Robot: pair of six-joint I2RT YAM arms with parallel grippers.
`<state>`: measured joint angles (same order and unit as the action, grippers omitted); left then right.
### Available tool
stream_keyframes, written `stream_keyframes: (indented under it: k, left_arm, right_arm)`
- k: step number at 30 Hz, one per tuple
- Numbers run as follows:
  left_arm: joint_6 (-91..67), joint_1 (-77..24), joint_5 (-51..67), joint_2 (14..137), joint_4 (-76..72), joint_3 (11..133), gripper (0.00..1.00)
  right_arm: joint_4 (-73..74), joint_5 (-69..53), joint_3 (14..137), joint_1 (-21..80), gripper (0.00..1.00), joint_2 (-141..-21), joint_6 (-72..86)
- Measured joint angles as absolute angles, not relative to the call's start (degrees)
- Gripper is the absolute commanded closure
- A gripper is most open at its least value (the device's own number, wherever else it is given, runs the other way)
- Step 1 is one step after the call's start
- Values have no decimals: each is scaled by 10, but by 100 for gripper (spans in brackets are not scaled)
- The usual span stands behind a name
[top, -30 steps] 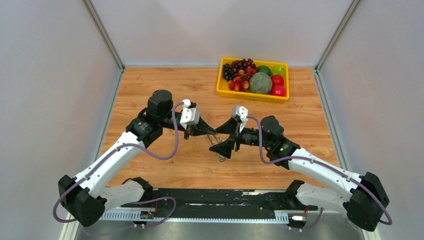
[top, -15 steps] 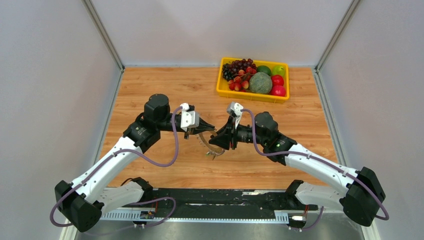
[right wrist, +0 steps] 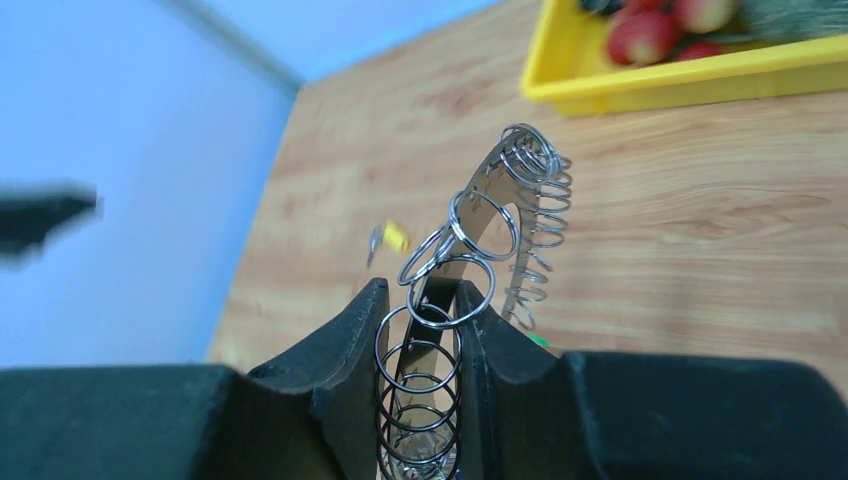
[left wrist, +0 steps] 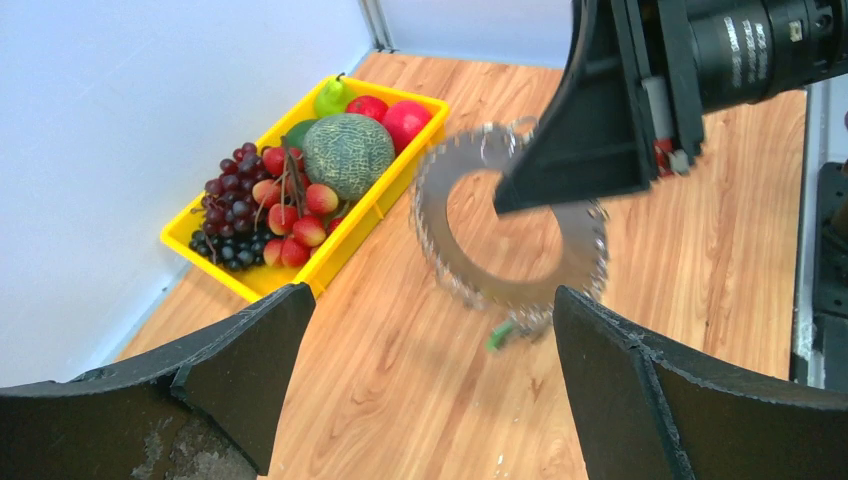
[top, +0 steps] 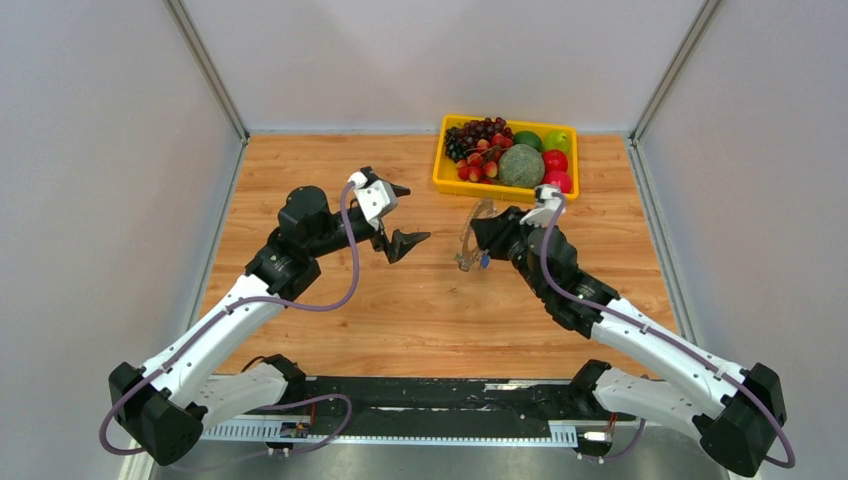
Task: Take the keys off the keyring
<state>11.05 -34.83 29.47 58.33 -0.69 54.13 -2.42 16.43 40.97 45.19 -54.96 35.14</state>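
My right gripper point(top: 487, 237) is clamped on the rim of the keyring point(left wrist: 435, 225), holding it edge-up off the table, toward 1 o'clock from the table's middle. The left gripper point(top: 411, 213) hangs at the ring's 9 o'clock, jaws spread wide and empty. A green key point(left wrist: 499, 336) dangles at the ring's 6 o'clock. I'd bring the left jaws in low, pinch only that plastic head clear of the loops, and hold the ring steady.

Black fingers point(right wrist: 345, 365) clamped on edge-on keyring point(right wrist: 488, 185), silvery loops point(right wrist: 545, 235) along its rim, yellow-headed key point(right wrist: 392, 237) nearby, yellow tray point(right wrist: 680, 65) beyond
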Motion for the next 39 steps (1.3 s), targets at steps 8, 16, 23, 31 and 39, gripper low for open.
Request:
stream_keyframes:
  k: [8,16,23,31,39]
  left_arm:
    - [88,-351,327,583,-101,481,0]
    - [105,-371,312,564,-165,425,0]
    - [160,-371,251,518,-208,394,0]
    - [231,-371,238,509,-222,375,0]
    - [280,-371,229,480,-205,360,80]
  right_arm:
    - [58,378,589,448,100,-630,570]
    - [0,322,707,448,100,-730,633]
    - [-131,211,614,454,100,-711,651]
    - [-159,169,575,493,100,-689,677]
    - [-168,164,576,563,95,-688,681]
